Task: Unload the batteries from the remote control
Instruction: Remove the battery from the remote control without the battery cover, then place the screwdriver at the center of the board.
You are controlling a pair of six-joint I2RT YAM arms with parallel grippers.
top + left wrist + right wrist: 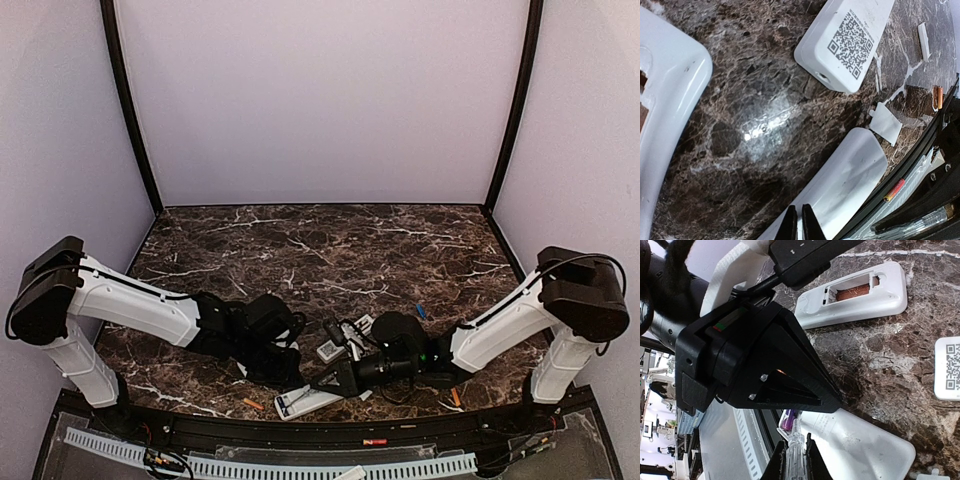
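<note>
Ok, left gripper (797,212) closed, empty, tips at near remote (845,180) edge. Right gripper (796,452) clamped on clear tool (791,440). Bay of open remote (885,302) holds purple battery (852,292); loose battery (252,404) lies on table (300,250) by front edge.

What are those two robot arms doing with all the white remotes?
They are unloading remotes. The left gripper is shut, its tips down at a white remote. The right gripper, close by, is shut on a thin clear tool. Another remote lies open, with something copper-coloured in its slot. Two orange batteries lie loose on the table.
</note>
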